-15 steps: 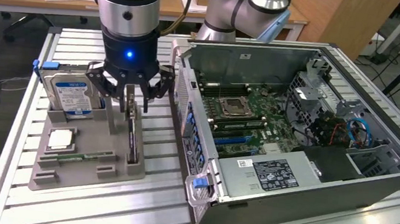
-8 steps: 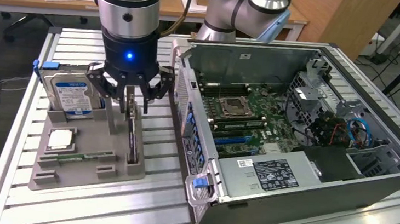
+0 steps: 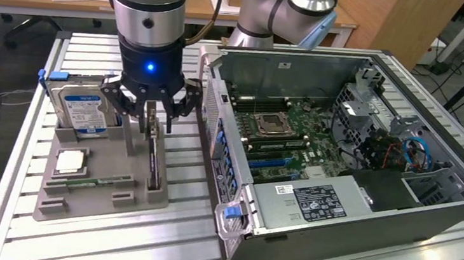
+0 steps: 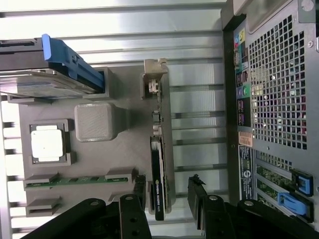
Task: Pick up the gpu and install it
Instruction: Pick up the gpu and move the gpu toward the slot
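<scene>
Exterior view: the black gripper (image 3: pixel 157 114) is seen hanging empty and spread wide over the grey plastic holder (image 3: pixel 89 196) on the slatted metal table (image 3: pixel 118 247). Its fingers (image 3: pixel 185 103) are set to either side of the top edge of the gpu (image 3: pixel 155 161), a thin dark card stood on edge in the holder's slot nearest the open computer case (image 3: pixel 305 258). The card's long axis is laid along the holder, parallel to the case's side, so the card lies straight below the hand. Contact cannot be judged from here.

Wrist view: the gpu (image 4: pixel 160 134) is met edge-on. Its long axis is seen to run from between the fingers (image 4: pixel 197 191) out to the silver metal bracket (image 4: pixel 154 79) at its far end. A clear gap is shown on the case side and a narrow one, if any, on the other, so nothing is judged to be gripped.
</scene>
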